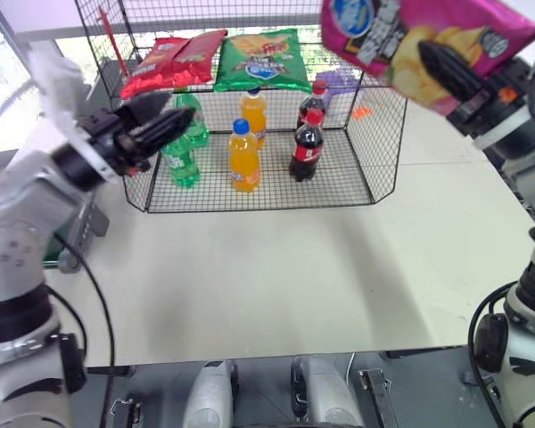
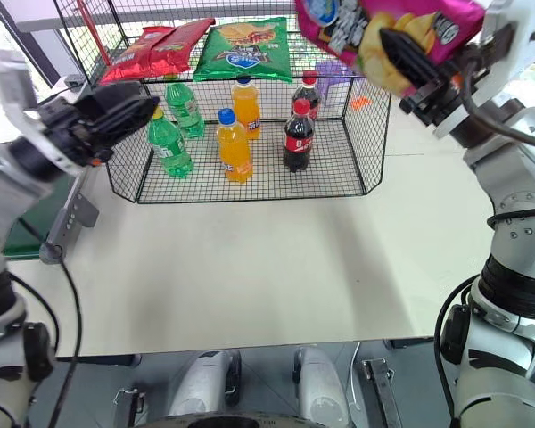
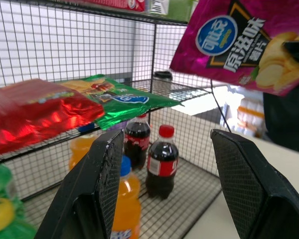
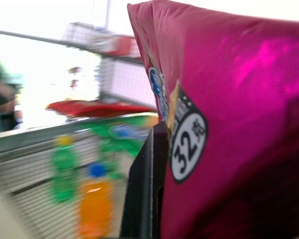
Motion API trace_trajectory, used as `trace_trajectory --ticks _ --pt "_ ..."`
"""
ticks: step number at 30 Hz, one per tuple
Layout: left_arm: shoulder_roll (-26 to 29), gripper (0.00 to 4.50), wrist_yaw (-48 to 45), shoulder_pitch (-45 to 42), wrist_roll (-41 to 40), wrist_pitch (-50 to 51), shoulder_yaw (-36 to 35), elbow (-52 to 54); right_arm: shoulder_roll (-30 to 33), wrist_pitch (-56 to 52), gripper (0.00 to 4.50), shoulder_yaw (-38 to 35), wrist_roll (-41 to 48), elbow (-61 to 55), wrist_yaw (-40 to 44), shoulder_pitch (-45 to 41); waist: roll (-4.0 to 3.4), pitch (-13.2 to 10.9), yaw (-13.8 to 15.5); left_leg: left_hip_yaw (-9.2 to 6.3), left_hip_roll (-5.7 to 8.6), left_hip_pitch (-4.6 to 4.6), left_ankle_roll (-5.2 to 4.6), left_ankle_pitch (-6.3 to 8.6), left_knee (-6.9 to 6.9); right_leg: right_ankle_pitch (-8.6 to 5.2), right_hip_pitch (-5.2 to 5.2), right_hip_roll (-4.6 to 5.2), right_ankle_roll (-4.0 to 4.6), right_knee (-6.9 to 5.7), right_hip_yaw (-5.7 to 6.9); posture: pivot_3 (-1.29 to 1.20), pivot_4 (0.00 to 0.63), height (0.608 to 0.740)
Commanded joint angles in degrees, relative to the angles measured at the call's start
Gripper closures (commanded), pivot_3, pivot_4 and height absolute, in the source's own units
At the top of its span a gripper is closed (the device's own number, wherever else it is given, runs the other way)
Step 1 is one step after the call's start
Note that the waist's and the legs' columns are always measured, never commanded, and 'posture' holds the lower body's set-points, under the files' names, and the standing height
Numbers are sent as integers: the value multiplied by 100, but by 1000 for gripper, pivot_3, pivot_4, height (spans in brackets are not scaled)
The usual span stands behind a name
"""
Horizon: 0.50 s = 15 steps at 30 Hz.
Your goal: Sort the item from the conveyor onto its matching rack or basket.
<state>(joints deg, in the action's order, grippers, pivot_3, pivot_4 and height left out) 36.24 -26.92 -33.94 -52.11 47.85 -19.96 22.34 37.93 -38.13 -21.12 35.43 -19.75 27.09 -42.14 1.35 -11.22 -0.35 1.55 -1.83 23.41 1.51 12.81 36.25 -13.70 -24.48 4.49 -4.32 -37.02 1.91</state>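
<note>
1. I see the magenta-pink chip bag [image 1: 419, 40] held up in the air, above and just in front of the right front corner of the black wire cage [image 1: 374, 152]. It has a blue oval logo, white lettering and pictured yellow chips.
2. My right tool [image 2: 401, 49] is clamped together on the bag, with one black finger lying across its printed face.
3. My left tool [image 1: 174, 120] hangs at the cage's left front corner, level with the middle tier. Its two black fingers [image 3: 102, 179] stand apart with nothing between them and touch nothing.
4. On the cage's flat middle tier lie two red chip bags [image 1: 171, 61] at the left and a green chip bag [image 1: 260, 59] beside them toward the middle. The pink bag is apart from both, off to their right.
5. On the cage's lower tier stand bottles: two green ones [image 1: 180, 156] at the left, two orange ones [image 1: 243, 159] in the middle and two dark cola bottles with red caps [image 1: 307, 145] at the right.
6. The cage sits on a pale worktop [image 1: 276, 285], which stretches bare in front of it.
7. A strip of dark green belt [image 2: 31, 223] shows at the worktop's left edge, left of the cage, with a grey metal piece at its side.
</note>
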Motion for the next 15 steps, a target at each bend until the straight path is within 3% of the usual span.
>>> trace_trajectory --ticks 1,9,15 --pt "-157 1625 308 131 429 -246 451 441 -32 656 4500 334 -651 208 -298 -347 0 0 -39 1 1 0 0 0 -1 0 0 0 0 1 -2 0 150 740" --pt "-485 1625 581 747 1020 -578 896 777 52 2586 4500 2232 -3502 2193 -806 -1140 -1 0 -55 4 1 4 -1 0 -1 -2 -6 -3 -2 3 -6 0 150 740" --pt "-594 1625 852 916 1008 -535 852 1088 -59 3025 4500 2843 -4619 3508 -1183 -1757 -1 0 -18 2 2 11 -1 0 -2 -3 -8 0 -2 7 -5 0 150 740"
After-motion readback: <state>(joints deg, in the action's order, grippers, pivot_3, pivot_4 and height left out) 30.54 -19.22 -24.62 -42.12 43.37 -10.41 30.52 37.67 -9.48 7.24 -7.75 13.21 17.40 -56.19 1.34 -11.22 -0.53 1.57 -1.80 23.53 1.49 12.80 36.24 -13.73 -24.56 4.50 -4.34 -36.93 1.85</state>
